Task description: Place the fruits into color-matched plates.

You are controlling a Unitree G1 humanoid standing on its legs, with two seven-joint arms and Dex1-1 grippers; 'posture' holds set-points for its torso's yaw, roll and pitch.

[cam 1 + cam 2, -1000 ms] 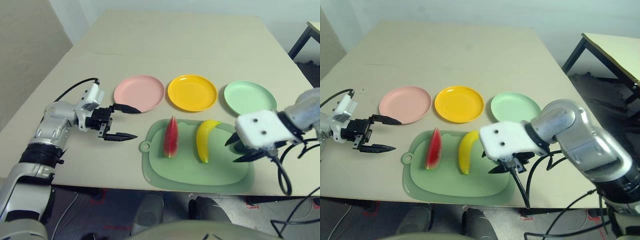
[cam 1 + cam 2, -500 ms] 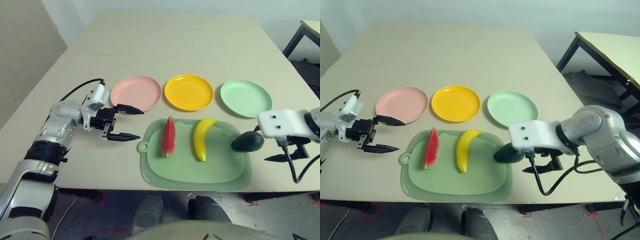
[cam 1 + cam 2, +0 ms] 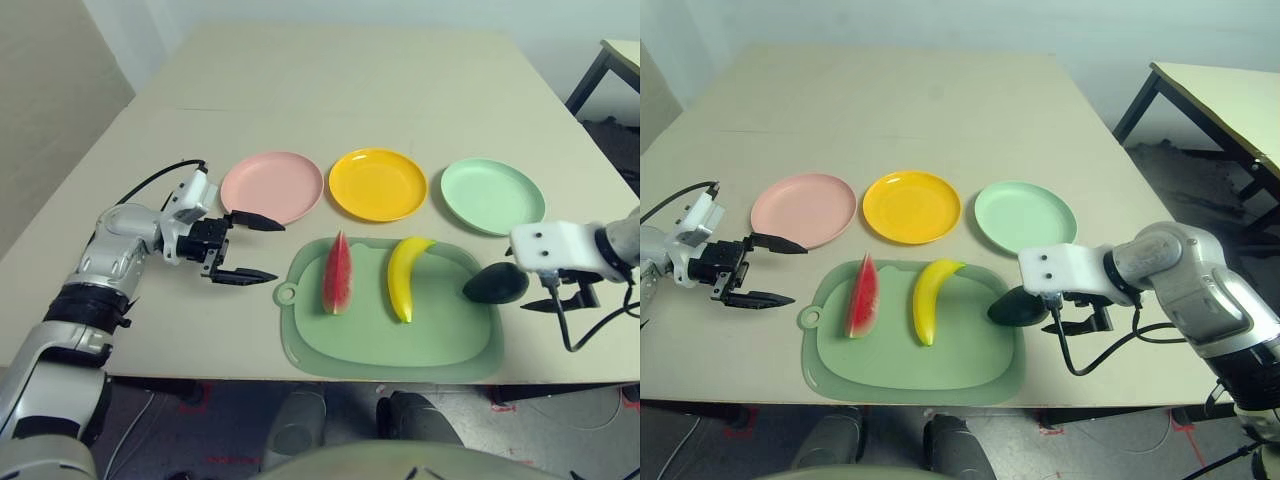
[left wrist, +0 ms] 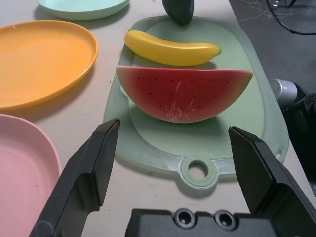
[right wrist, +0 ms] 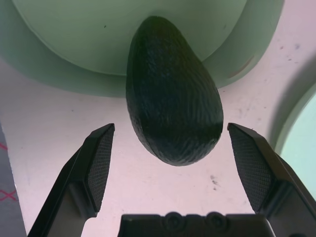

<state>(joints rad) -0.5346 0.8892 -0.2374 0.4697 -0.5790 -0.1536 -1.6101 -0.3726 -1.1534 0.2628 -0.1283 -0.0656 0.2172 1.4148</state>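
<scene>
On a green cutting mat lie a red watermelon wedge [image 3: 338, 274] and a yellow banana [image 3: 405, 277]. A dark green avocado [image 3: 495, 283] rests at the mat's right edge. Behind the mat, in a row, are the pink plate [image 3: 272, 187], the yellow plate [image 3: 378, 184] and the mint green plate [image 3: 492, 196], with nothing on them. My right gripper [image 5: 170, 131] is open just right of the avocado [image 5: 173, 98], a finger on either side without touching it. My left gripper [image 3: 280, 249] is open and holds nothing, left of the mat, pointing at the watermelon [image 4: 183, 93].
The green cutting mat [image 3: 440, 345] reaches close to the table's front edge and has a loop handle [image 3: 289, 293] on its left. Bare tabletop stretches behind the plates. A second table [image 3: 1230, 100] stands off to the right.
The right gripper drew back to the right off the mat, uncovering the avocado, then edged in close to it. The left arm has held still. The camera shifted a little.
</scene>
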